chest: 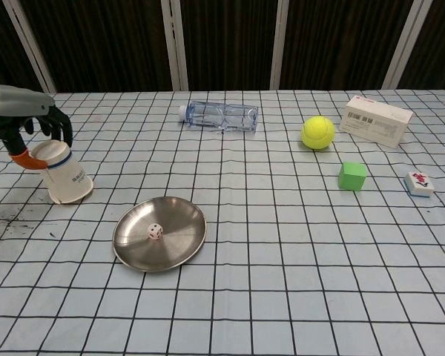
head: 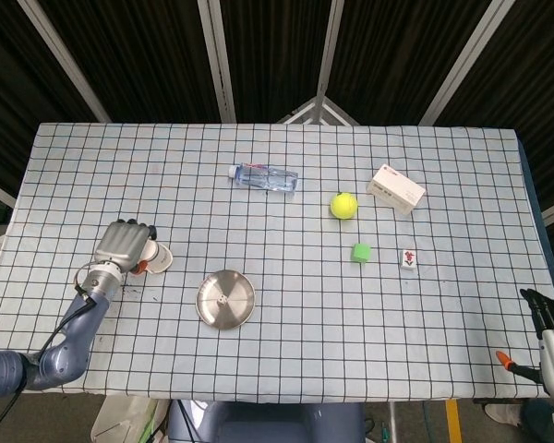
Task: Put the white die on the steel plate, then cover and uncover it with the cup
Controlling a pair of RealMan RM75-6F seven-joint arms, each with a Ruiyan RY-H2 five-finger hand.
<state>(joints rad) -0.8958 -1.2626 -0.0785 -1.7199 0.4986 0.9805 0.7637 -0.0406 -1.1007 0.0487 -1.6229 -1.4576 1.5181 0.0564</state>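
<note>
The white die [chest: 155, 231] lies on the round steel plate [chest: 179, 251], front left on the checked tablecloth; the head view shows the plate [head: 235, 309] too. Left of the plate, the white paper cup [chest: 63, 176] stands mouth-down and slightly tilted, its rim at the cloth. My left hand [chest: 24, 123] grips the cup's upturned base from above; in the head view, this hand [head: 120, 247] covers most of the cup [head: 160, 259]. My right hand [head: 547, 323] hangs beyond the table's front right corner, fingers apart and holding nothing.
A clear plastic bottle [chest: 220, 116] lies at the back centre. A tennis ball [chest: 317, 132], a white box [chest: 376, 121], a green cube [chest: 351, 176] and a small printed tile [chest: 419, 183] sit on the right half. Dark specks mark the cloth at the front left.
</note>
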